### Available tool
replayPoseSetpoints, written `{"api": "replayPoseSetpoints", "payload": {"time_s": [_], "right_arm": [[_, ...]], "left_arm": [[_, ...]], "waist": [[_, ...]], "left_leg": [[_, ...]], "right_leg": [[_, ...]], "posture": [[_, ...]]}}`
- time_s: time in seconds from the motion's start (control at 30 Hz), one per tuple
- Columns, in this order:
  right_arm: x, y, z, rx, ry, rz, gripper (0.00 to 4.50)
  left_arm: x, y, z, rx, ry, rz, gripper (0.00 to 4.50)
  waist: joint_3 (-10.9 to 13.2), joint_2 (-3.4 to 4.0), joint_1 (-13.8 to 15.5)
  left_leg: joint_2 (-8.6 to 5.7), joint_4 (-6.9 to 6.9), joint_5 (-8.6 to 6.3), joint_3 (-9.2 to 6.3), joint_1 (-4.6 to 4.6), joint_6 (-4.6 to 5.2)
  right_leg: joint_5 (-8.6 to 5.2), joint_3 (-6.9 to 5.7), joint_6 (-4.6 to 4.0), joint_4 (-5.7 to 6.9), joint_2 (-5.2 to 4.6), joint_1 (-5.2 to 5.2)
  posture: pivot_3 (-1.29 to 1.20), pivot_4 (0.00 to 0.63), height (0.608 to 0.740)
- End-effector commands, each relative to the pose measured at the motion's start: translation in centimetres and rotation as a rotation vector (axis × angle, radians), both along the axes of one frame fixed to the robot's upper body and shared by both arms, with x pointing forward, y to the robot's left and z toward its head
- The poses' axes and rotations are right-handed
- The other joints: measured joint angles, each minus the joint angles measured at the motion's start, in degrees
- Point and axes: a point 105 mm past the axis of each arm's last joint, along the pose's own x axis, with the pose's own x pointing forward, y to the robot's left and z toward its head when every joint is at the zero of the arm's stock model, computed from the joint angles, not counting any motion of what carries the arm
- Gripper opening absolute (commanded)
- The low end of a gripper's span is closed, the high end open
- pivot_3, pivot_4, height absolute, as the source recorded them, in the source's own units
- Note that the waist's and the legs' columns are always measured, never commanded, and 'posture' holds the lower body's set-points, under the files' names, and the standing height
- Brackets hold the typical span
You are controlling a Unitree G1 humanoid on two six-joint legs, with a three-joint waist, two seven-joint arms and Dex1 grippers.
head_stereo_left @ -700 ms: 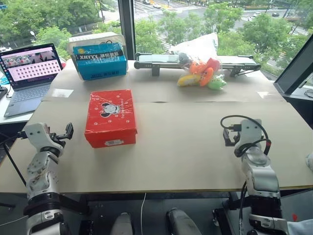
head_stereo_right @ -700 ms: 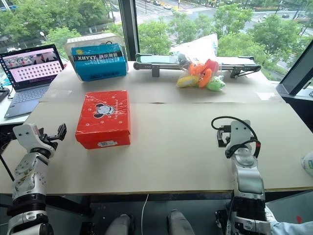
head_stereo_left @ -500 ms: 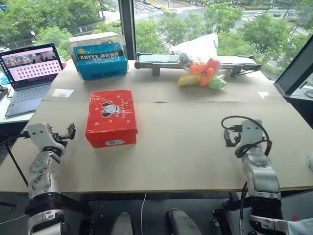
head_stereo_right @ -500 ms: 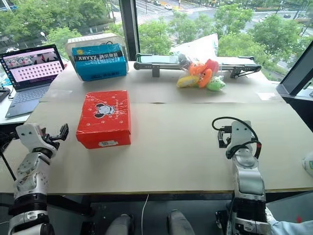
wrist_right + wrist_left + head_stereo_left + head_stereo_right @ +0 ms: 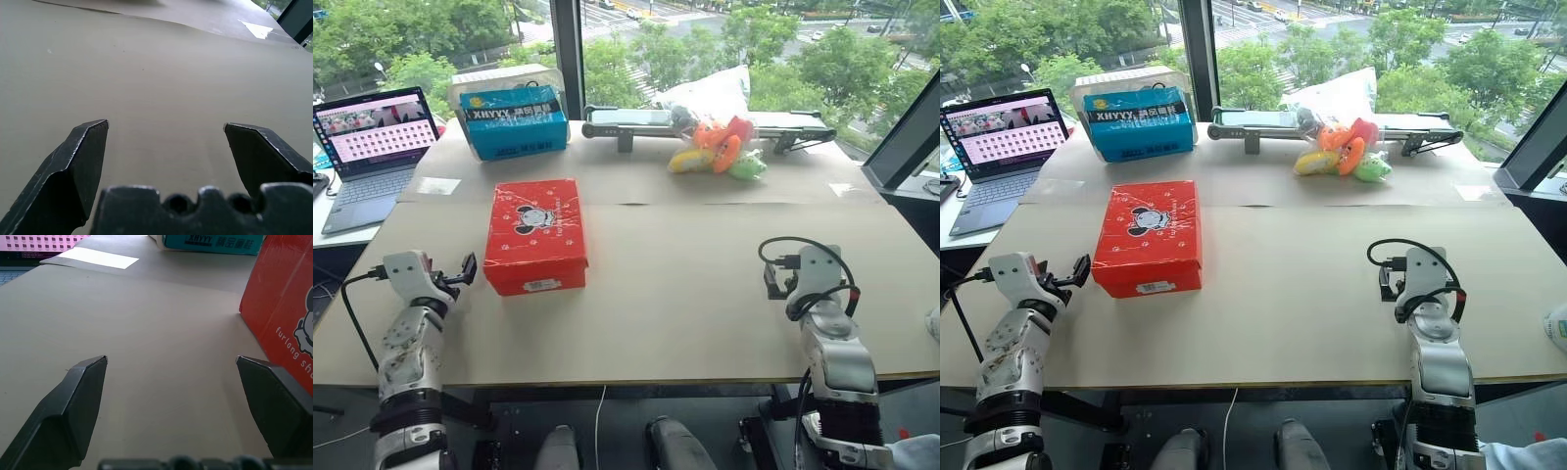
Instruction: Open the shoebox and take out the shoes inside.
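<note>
Here's the red, cartoon-printed cardboard shoebox [image 5: 535, 257] sitting on the left half of the beige cardboard-covered desk [image 5: 705, 294], and its lid [image 5: 536, 220] is down flat. The left end effector [image 5: 171, 358] hovers just beside the box's near left corner, fingers spread wide, gripping nothing. The right end effector [image 5: 166, 124] is well apart from the box over bare desk, also spread and empty. Nothing is done yet: the lid has to come up, then the shoes, presumably inside, come out.

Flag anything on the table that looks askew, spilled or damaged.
Nothing stands out. The shoebox lies flat, lid shut and undamaged, beside the open left pincer. The bag of toys slumps against the rail at the back, but nothing has spilled.
</note>
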Motion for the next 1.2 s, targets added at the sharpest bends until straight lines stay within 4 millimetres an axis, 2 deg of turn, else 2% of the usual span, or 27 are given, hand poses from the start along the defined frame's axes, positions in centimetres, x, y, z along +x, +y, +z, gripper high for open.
{"api": "replayPoseSetpoints", "payload": {"time_s": [0.03,0.1,0.17,0.2,0.37,0.47,0.53,0.6,0.77,1.0,1.07,1.2], "right_arm": [[-0.2,-0.6,1.9,-0.026,-0.061,-0.018,4.49],[-0.2,-0.6,1.9,-0.023,-0.065,-0.019,4.49],[-0.2,-0.6,2.0,-0.017,-0.072,-0.017,4.5],[-0.3,-0.6,2.1,-0.013,-0.082,-0.021,3.96],[-0.4,-0.7,2.2,-0.014,-0.093,-0.022,2.44],[-0.4,-0.6,2.2,-0.014,-0.094,-0.022,1.3],[-0.4,-0.6,2.1,-0.013,-0.095,-0.022,0.65],[-0.4,-0.5,2.2,-0.013,-0.098,-0.02,0.04],[-0.2,-0.4,2.1,-0.017,-0.099,-0.013,0.04],[1.1,1.2,1.6,-0.017,-0.046,0.078,0.04],[1.8,2.1,1.8,-0.014,-0.049,0.123,0.04],[4.5,6.7,2.3,-0.024,-0.039,0.326,0.04]], "left_arm": [[-0.1,0.5,1.8,0.026,-0.06,-0.002,4.5],[-0.1,0.5,1.8,0.022,-0.063,-0.002,4.5],[-0.1,0.6,1.8,0.022,-0.061,0.001,4.09],[-0.1,0.5,1.8,0.019,-0.063,-0.002,3.72],[0.1,0.3,1.5,0.019,-0.059,-0.009,2.06],[0.1,0.3,1.4,0.019,-0.059,-0.013,0.78],[0.1,0.3,1.4,0.019,-0.06,-0.015,0.11],[0.2,0.3,1.4,0.02,-0.06,-0.015,0.0],[0.1,0.5,1.3,0.021,-0.063,-0.014,0.0],[0.2,0.1,0.3,0.084,0.008,-0.071,0.0],[0.3,-0.2,0.2,0.082,0.014,-0.1,0.0],[1.0,-0.9,0.1,0.126,0.051,-0.176,0.0]], "waist": [[0.0,0.0,0.0],[0.0,0.0,-0.01],[0.0,0.0,-0.03],[0.0,0.0,-0.03],[0.0,0.0,0.0],[0.0,0.0,-0.03],[0.0,0.0,-0.03],[0.0,0.0,-0.01],[0.0,0.0,-0.03],[0.0,0.0,-0.05],[0.0,0.0,-0.1],[0.0,0.0,-0.34]], "left_leg": [[0.0,0.0,0.0,0.0,0.0,0.0],[0.0,0.0,0.0,0.0,0.0,0.0],[0.0,0.0,0.0,-0.01,0.0,0.0],[0.0,0.0,0.0,-0.01,0.0,0.0],[0.0,0.0,0.0,0.0,0.0,0.0],[0.0,0.0,0.0,0.0,0.0,0.0],[0.0,0.0,0.0,0.0,0.0,0.0],[0.0,0.0,0.0,-0.01,0.0,0.0],[0.0,0.0,0.0,0.0,0.0,0.0],[0.0,0.0,0.0,-0.01,0.01,0.0],[0.0,0.0,0.0,0.01,0.01,0.0],[0.0,0.0,0.0,0.0,0.02,0.0]], "right_leg": [[0.0,0.0,0.0,0.0,0.0,0.0],[0.0,0.0,0.0,0.0,0.0,0.0],[0.0,0.0,0.0,0.0,0.0,0.0],[0.0,0.0,0.0,0.0,0.0,0.0],[0.0,0.0,0.0,0.0,0.0,0.0],[0.0,0.0,0.0,0.0,0.0,0.0],[0.0,0.0,0.0,0.0,0.0,0.0],[0.0,0.0,0.0,0.0,0.0,0.0],[0.0,0.0,0.0,0.0,0.0,0.0],[0.0,0.0,0.0,0.0,0.0,0.0],[0.0,0.01,0.0,0.0,0.0,0.0],[0.01,0.01,0.0,0.01,0.0,0.0]], "posture": [[0.0,0.15,0.736],[0.0,0.15,0.736],[0.0,0.15,0.736],[0.0,0.15,0.736],[0.0,0.15,0.736],[0.0,0.15,0.736],[0.0,0.15,0.736],[0.0,0.15,0.736],[0.0,0.15,0.736],[0.0,0.15,0.736],[0.0,0.15,0.736],[0.0,0.15,0.736]]}}
